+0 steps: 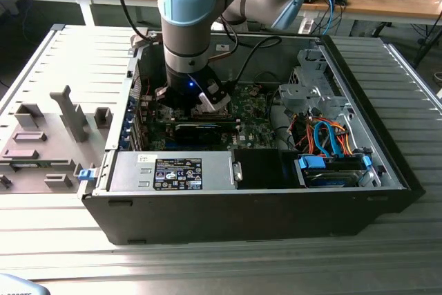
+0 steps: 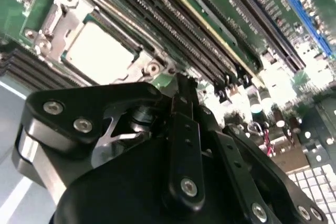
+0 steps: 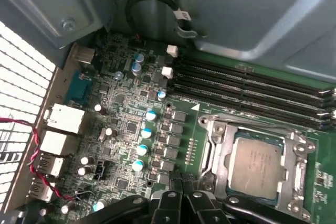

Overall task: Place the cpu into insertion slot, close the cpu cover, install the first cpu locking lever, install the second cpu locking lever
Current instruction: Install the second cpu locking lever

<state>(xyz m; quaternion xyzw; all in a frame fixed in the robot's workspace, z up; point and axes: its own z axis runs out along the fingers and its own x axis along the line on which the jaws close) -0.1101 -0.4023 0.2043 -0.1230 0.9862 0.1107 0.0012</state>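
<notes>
Silvery cpu cover frames cpu, tool beside

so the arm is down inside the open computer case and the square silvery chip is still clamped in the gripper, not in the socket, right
Not quite. The arm is down inside the open black computer case, but the square silvery chip already lies in its metal-rimmed socket, as the first wrist view shows.

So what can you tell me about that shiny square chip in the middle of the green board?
The flat square cpu with the pale silvery-beige metal face lies level in the silver-rimmed insertion slot on the green circuit board. The thin silvery metal cpu cover frames its edges, leaving the face bare through the window. Faint print marks the top. Long black memory slots run beside it. The black gripper sits close by, not touching it; the second wrist view shows the chip too.
</notes>
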